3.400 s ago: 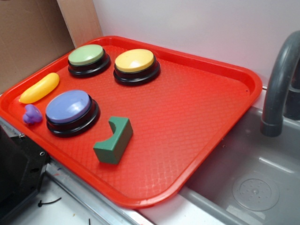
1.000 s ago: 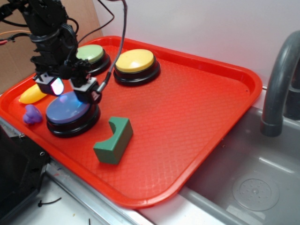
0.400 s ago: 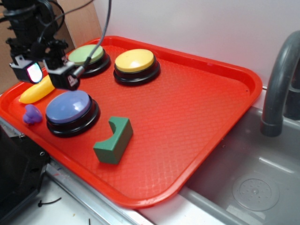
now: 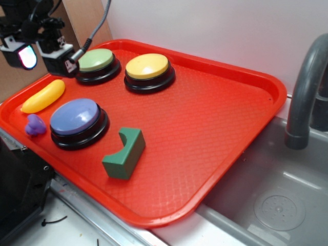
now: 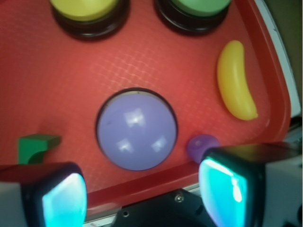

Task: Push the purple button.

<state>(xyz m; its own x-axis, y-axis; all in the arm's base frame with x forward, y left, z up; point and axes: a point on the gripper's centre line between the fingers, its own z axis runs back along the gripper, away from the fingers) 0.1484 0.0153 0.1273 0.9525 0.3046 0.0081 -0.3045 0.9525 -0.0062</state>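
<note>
Exterior view: your gripper is lifting away. A second ago it was sitting right over the purple button with its tips at the dome; now it is hanging high above the tray's far-left edge, over the cardboard side, well clear of everything. The fingers are spread apart and carrying nothing. The purple button is sitting where it was all along, near the front-left corner of the red tray, with the small purple toy just beside it toward the left edge and the green block near it toward the front edge. The banana, green button and yellow button are not shifting either.

Wrist view: you are looking straight down, with the purple button centred well below the camera. Both fingers are framing the bottom of the picture, wide apart, nothing between them. The dome is showing only reflections, and no contact.

My read: the press is probably done and you are retracting. I cannot confirm from these pictures that the button actually registered.
</note>
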